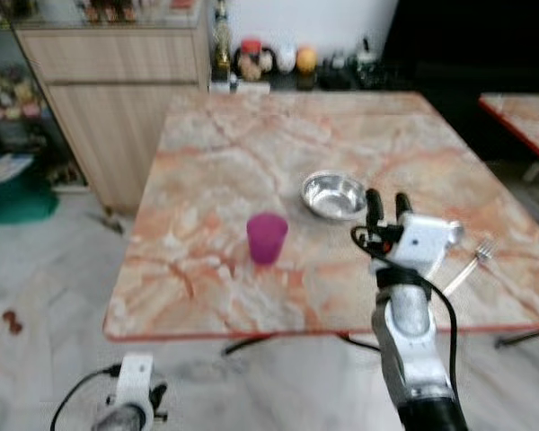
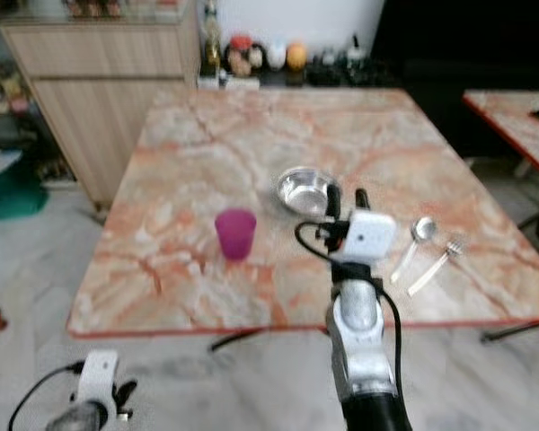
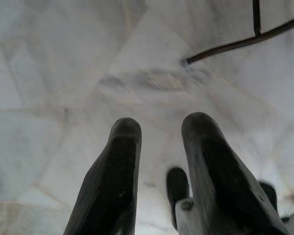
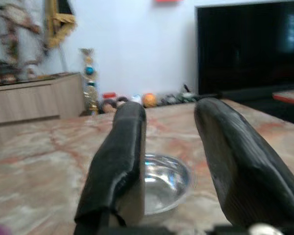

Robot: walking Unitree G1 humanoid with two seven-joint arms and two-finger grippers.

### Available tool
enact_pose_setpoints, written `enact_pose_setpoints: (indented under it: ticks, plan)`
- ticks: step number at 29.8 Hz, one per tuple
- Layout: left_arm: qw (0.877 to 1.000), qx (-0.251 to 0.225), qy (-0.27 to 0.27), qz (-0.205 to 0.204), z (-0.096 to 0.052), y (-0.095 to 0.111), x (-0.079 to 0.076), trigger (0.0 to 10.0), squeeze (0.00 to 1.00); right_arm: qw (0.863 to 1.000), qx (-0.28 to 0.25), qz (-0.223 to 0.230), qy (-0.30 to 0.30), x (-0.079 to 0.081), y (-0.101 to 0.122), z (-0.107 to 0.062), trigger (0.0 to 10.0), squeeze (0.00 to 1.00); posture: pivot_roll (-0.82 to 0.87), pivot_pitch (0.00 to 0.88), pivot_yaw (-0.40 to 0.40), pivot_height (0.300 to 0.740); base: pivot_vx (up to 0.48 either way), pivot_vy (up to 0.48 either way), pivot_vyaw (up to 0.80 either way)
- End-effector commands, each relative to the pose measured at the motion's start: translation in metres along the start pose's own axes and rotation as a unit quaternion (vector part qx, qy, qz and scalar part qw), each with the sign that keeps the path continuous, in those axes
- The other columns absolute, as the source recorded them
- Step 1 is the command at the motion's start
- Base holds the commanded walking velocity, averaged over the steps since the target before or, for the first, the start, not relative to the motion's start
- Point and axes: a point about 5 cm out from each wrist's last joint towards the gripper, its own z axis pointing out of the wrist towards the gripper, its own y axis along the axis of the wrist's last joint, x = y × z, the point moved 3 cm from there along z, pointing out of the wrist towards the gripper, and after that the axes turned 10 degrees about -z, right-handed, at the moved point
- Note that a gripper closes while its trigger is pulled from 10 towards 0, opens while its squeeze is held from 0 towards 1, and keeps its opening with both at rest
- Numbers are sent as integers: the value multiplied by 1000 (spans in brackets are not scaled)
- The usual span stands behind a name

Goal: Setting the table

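The right arm is raised in front of the body, its silver forearm upright and the white wrist bent forward. The right gripper (image 1: 387,205) points ahead with its two black fingers (image 4: 118,161) parted and nothing between them. The left gripper (image 3: 159,171) hangs low, fingers apart.

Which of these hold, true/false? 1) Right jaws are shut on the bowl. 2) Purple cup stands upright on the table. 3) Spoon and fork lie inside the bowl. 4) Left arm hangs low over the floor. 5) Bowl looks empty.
1) False. The right gripper is open and holds nothing; the steel bowl sits ahead of it, ungrasped.
2) True. The purple cup stands upright on the marble table, apart from the bowl.
3) False. The spoon and fork lie on the table, to the right of the bowl.
4) True. The left gripper is open, over floor tiles.
5) True.
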Motion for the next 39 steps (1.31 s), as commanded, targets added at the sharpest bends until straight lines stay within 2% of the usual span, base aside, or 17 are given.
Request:
enact_pose_setpoints:
  ticks: [1,10,13,15,23,33,39]
  plan:
    - [1000,7,-8,-6,1,-4,-9,10000,0,1000,0,-8,-18,-12,-1,0,10000,0,5,0,-17,740,300,0,0]
    - [1000,13,-5,0,1,-5,-7,10000,0,999,-10,-13,-30,-20,5,1,10000,0,3,0,-11,740,255,0,0]
    - [1000,29,1,9,1,-8,-5,10000,0,999,-17,-20,-42,-29,9,2,10000,0,3,0,-11,740,0,0,0]
    - [998,56,6,32,1,-13,-3,10000,0,998,-26,-28,-58,-41,15,5,10000,0,6,0,-5,740,0,0,0]
    - [996,80,16,35,0,-19,-2,10000,0,995,-39,-32,-82,-61,25,15,10000,0,13,0,-17,740,0,0,0]
    - [995,92,32,37,-1,-22,-1,10000,0,995,-42,-37,-85,-64,28,18,10000,0,15,0,-18,740,0,0,0]
    - [995,80,59,31,-1,-21,3,10000,0,995,-39,-38,-82,-65,27,17,10000,0,22,0,-19,740,0,0,0]
